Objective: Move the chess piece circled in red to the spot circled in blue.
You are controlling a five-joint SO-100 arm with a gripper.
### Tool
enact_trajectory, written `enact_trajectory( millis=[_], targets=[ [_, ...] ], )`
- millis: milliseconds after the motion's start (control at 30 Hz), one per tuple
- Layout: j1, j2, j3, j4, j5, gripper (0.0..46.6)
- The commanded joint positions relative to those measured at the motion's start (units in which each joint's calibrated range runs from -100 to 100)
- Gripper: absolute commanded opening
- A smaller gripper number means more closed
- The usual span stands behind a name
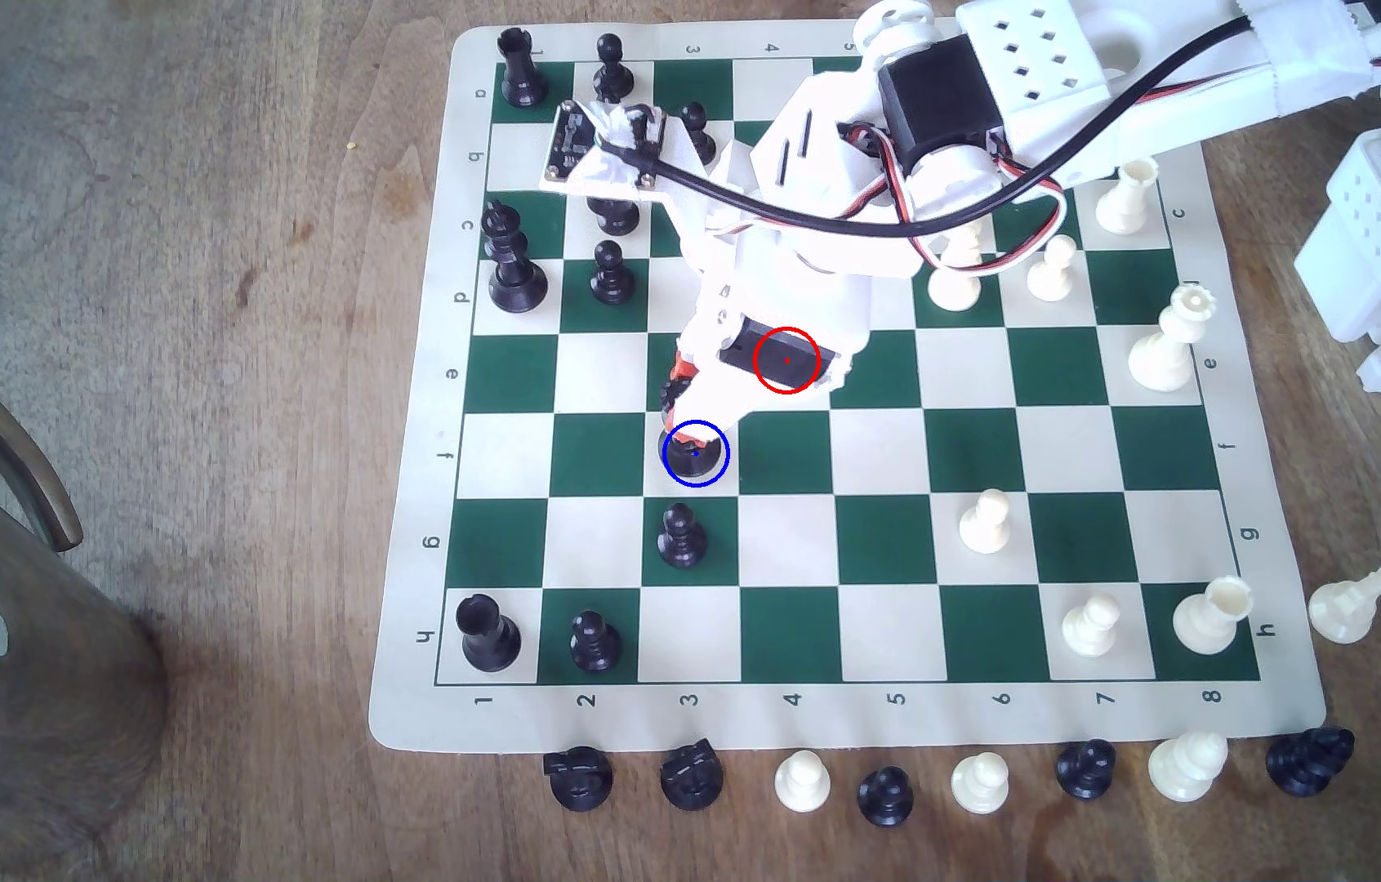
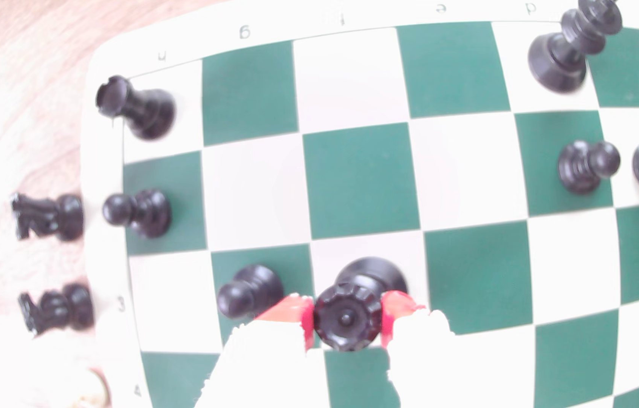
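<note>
Black queen [image 2: 349, 317] clamped in gripper [image 2: 347, 321], base inside blue ring [image 1: 696, 454].

White printed plastic links [image 1: 805, 161], blocky, with a grid of diamond-shaped vent holes on one housing [image 1: 1026, 51]. Black servo blocks [image 1: 937, 97] set into the shells. Thick black cable [image 1: 839, 222] looped alongside thin red, white and black wires. Small circuit-board camera [image 1: 576, 140] taped on near the wrist. Orange-red pads [image 2: 396, 306] on the white end effector [image 2: 347, 319].
</note>
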Motion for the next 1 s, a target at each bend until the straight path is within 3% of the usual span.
enact_trajectory(
  millis=[0, 267, 333, 500, 733, 967],
  targets=[
    [0.65, -1.29, -0.69, -0.98, 0.05, 0.2],
    [0.88, 0.07, -0.51, -0.98, 0.10, 1.4],
    [0.96, -0.61, 0.22, -0.41, -0.73, 9.4],
    [1.12, -3.92, 3.75, -0.41, -1.66, 19.8],
    [1.59, -10.46, 6.11, 0.49, -1.42, 21.8],
    [0.88, -28.37, 19.53, -1.15, -1.12, 22.1]
  ],
)
